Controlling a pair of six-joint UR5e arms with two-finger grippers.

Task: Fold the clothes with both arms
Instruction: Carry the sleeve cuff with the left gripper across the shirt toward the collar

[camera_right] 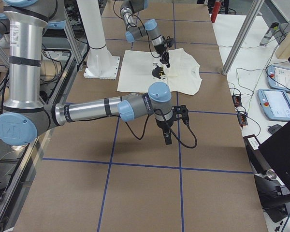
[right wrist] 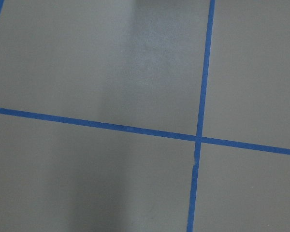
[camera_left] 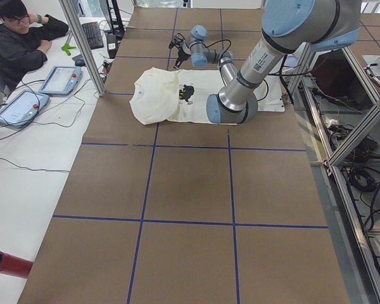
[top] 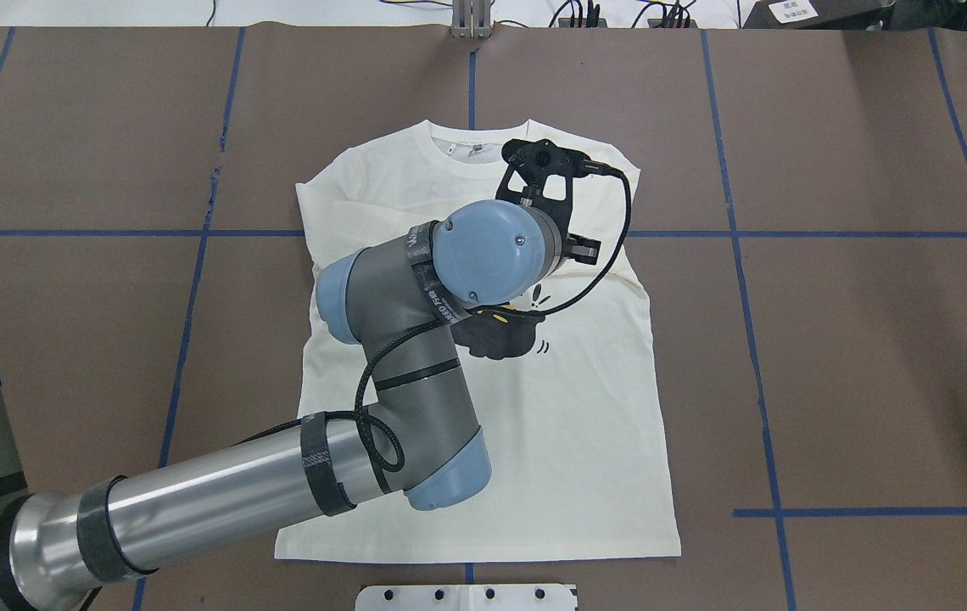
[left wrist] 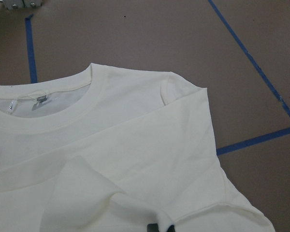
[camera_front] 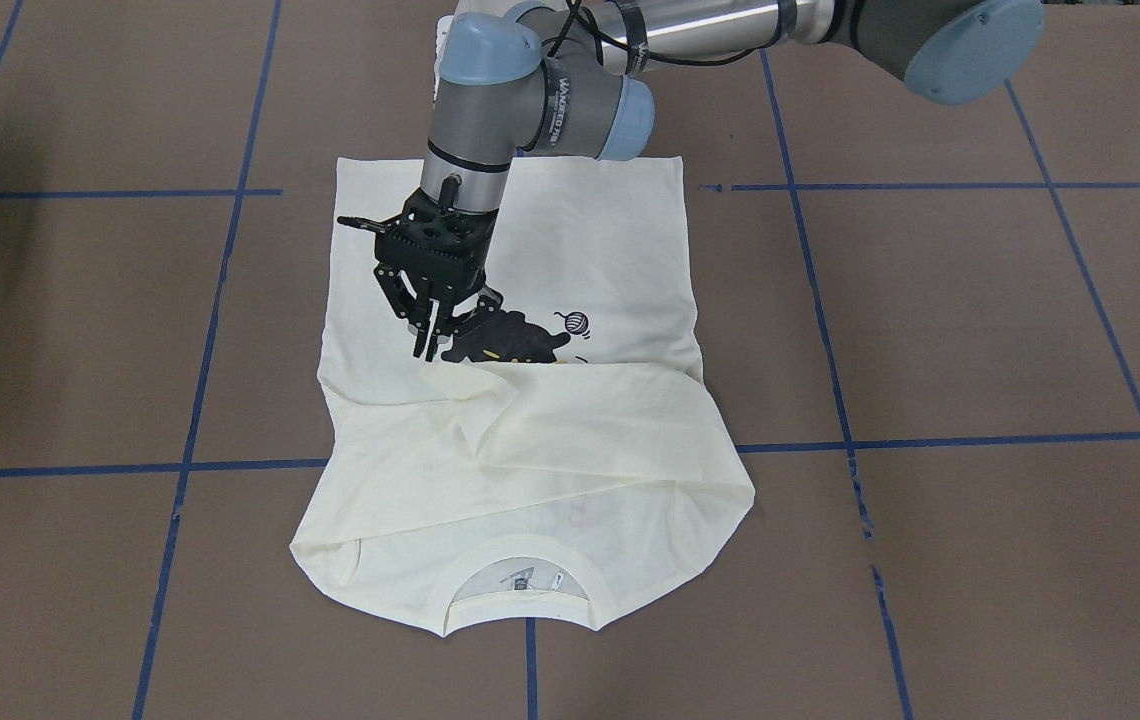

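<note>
Overhead: L arm [top: 416, 356] over shirt [top: 585, 424] (cat print [top: 500, 341] half-hidden).

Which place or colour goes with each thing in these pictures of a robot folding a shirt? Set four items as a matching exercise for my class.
Things:
1. left gripper
2. right gripper
3. cat print
4. tape lines

Descriptions:
A. blue
B. black, partly under a fold of cloth
C. above the shirt
D. above the bare table, away from the shirt

Pairs: 1-C, 2-D, 3-B, 4-A
</note>
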